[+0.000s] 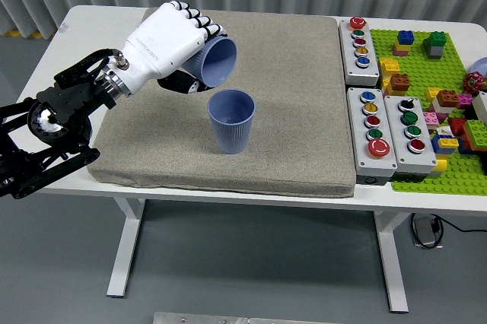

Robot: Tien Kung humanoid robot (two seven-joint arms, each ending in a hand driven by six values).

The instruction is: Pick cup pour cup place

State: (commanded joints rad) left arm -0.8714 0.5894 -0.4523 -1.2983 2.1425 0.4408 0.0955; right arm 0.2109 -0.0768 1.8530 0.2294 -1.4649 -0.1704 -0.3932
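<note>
1. Over the mat [304,96], the left hand [163,42] grasps a tilted cup [215,61], its mouth facing down and right, above and apart from the upright cup [231,120].
2. Progress, as I judge it: picking is done, and pouring looks at or near its end; I cannot see any contents. Setting the held cup down is left.
3. Count: two blue cups, one held and one standing mid-mat.
4. Right of the mat: three button boxes [373,134] and one green baseplate [437,103] with many bricks.
5. No right hand shows.
</note>
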